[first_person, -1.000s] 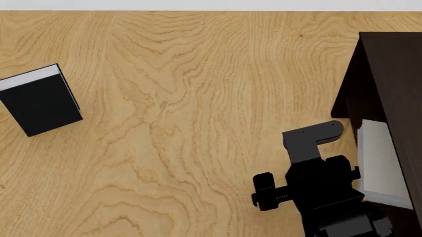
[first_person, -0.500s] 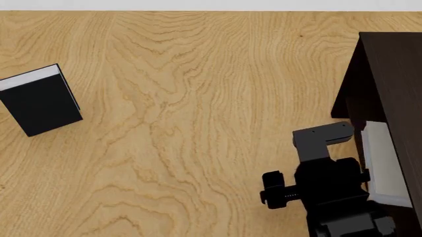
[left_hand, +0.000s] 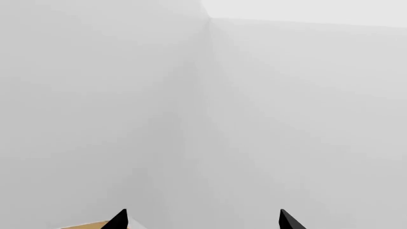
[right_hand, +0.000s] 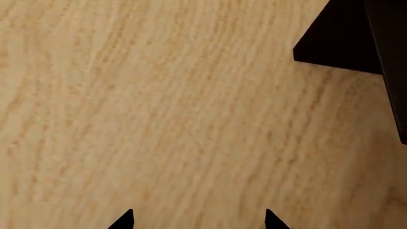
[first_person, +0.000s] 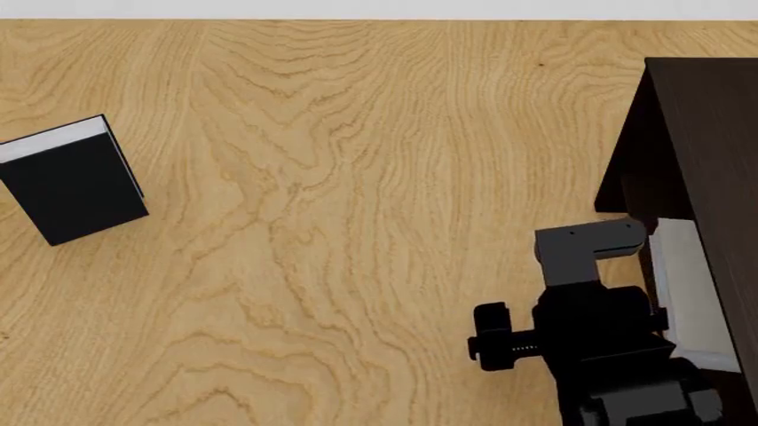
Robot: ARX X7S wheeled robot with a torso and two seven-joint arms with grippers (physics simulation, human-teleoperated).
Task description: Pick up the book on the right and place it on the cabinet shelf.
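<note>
- Spreading wide and bare left of the cabinet: wooden bench, giving ample room to back away.
- Standing dark at the bench's right edge, cabinet shelf already carrying the book.
- Lying inside the cabinet, long axis running front to back, just right of the right claw.
- Showing prongs parted with nothing between, right claw; left claw likewise released, facing blank wall.
- Resting far left of the cabinet: black book.

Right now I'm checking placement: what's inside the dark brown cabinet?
A light grey book with white page edges lies inside the very dark brown wooden cabinet. The right arm covers its near corner; the cabinet top hides the rest.
</note>
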